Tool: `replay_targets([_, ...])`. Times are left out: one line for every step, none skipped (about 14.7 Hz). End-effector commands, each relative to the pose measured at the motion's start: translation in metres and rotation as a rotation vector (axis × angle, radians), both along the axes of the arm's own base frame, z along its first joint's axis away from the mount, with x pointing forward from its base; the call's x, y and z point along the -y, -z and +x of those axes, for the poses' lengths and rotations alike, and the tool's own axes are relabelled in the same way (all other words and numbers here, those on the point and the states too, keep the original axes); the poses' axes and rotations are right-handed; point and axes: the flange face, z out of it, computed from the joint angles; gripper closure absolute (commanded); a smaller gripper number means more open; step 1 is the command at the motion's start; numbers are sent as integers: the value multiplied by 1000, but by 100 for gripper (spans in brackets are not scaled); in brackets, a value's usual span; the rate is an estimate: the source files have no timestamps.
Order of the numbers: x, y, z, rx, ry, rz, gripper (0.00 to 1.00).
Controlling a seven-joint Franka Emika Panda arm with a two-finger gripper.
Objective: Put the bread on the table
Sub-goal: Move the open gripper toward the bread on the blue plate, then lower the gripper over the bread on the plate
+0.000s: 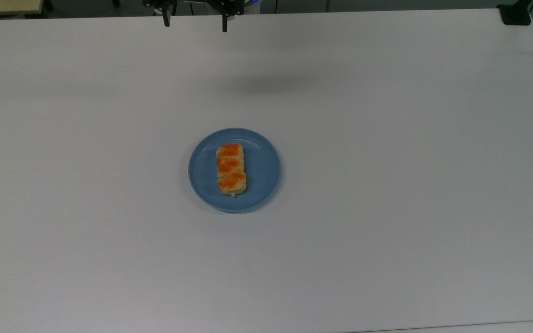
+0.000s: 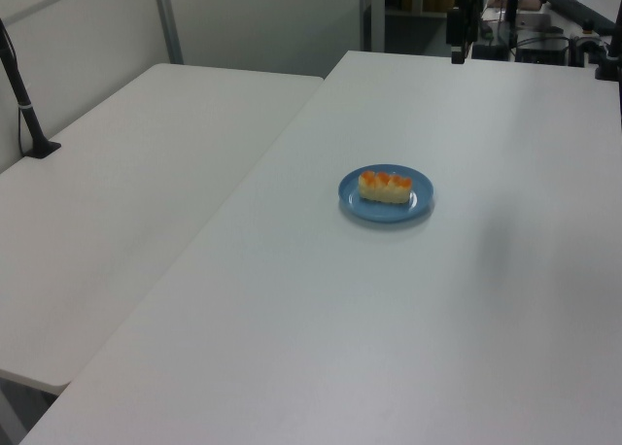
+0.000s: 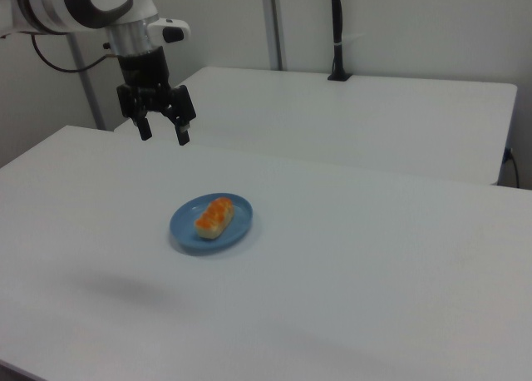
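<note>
one bread is lying on the blue plate mid-table. i am seeing the gripper hanging high, well apart from the plate, with its two fingers spread wide and gripping nothing.

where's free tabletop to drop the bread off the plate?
All around the blue plate: the table is bare to the top view's left, right and bottom. The bread occupies the plate. The open gripper hangs above the far edge.
</note>
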Motion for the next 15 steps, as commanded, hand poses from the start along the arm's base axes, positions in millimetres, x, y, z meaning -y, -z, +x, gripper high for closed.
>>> replay_targets([-5, 5, 6, 35, -10, 16, 0])
replay_targets([-6, 11, 10, 36, -14, 16, 0])
replay_targets([-7, 19, 16, 33, -23, 16, 0])
replay_targets([-7, 27, 21, 30, -23, 15, 0])
replay_targets([-9, 34, 27, 36, -27, 15, 0])
replay_targets([-9, 43, 34, 40, -29, 14, 0])
replay_targets([-10, 56, 42, 39, -30, 15, 0])
replay_targets([-10, 71, 50, 32, -31, 15, 0])
replay_targets([-12, 88, 59, 31, -34, 14, 0])
replay_targets([-14, 106, 68, 32, -26, 14, 0])
replay_targets([-18, 123, 75, 27, -27, 15, 0])
replay_targets([-18, 138, 81, 22, -21, 15, 0])
replay_targets([-19, 153, 87, 22, -17, 14, 0])
replay_targets([-21, 165, 93, 32, -17, 15, 0])
replay_targets([-22, 184, 101, 42, -20, 16, 0])
